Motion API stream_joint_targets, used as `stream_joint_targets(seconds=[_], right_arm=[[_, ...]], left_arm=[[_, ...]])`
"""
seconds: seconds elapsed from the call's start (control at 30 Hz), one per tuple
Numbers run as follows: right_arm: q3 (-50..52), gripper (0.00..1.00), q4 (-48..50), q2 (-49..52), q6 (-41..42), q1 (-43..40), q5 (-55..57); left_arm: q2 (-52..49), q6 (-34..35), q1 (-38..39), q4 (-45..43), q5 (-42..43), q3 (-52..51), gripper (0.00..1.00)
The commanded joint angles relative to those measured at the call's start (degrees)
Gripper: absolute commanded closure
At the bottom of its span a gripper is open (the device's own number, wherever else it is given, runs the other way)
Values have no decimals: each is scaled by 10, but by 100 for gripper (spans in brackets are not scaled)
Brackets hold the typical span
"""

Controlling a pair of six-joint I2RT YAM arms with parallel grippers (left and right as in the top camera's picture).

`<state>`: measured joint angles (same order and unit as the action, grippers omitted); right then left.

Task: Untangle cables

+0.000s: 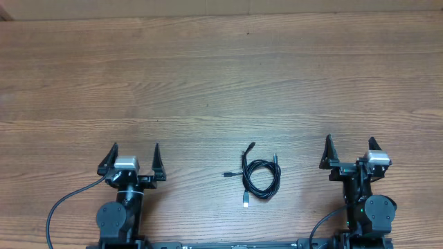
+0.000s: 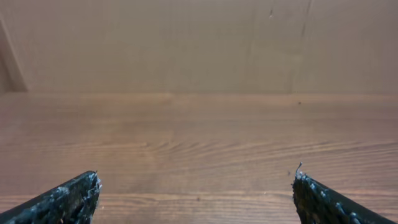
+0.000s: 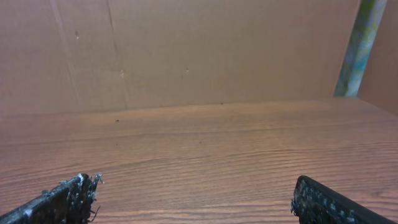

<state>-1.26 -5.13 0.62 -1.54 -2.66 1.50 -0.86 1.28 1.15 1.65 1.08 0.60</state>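
Note:
A small tangle of thin black cables (image 1: 258, 176) lies on the wooden table near the front edge, between the two arms, coiled in a loop with short plug ends sticking out. My left gripper (image 1: 135, 149) stands open to the cables' left, well apart from them. My right gripper (image 1: 351, 143) stands open to their right, also apart. In the left wrist view the open left gripper (image 2: 196, 177) frames only bare wood. In the right wrist view the open right gripper (image 3: 196, 180) likewise has nothing between its fingers. The cables show in neither wrist view.
The wooden table (image 1: 221, 83) stretches far back from the arms. A brown cardboard wall (image 3: 186, 50) stands at its far edge. A black lead (image 1: 62, 207) curves from the left gripper, another (image 1: 322, 225) from the right.

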Motion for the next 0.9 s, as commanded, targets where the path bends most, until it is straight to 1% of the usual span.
stream_joint_targets(seconds=[0.0, 0.03, 0.07, 0.13, 0.23, 0.37, 0.5, 0.6, 0.73, 0.87], right_arm=[[8, 0, 4, -5, -2, -4, -1], [8, 0, 4, -5, -3, -4, -1], [8, 0, 4, -5, -3, -4, -1], [8, 0, 4, -5, -3, -4, -1], [8, 0, 4, -5, -2, -4, -1], [8, 0, 4, -5, -2, -4, -1], [8, 0, 4, -5, -3, -4, -1], [8, 0, 4, -5, -3, -4, -1], [8, 0, 4, -5, -2, -4, -1], [8, 0, 4, -5, -3, -4, -1]], left_arm=[[6, -37, 3, -48, 117, -3, 1], [6, -55, 3, -75, 170, -3, 0], [6, -58, 3, -98, 203, -3, 0], [6, -58, 3, -121, 230, 2, 0], [5, -56, 3, -93, 232, 34, 0], [-20, -56, 3, -29, 232, 103, 0], [-93, -56, 3, 45, 232, 198, 0], [-182, -56, 3, 110, 251, 289, 0], [-311, -52, 3, 202, 305, 420, 0], [-428, -49, 4, 322, 349, 554, 1]])
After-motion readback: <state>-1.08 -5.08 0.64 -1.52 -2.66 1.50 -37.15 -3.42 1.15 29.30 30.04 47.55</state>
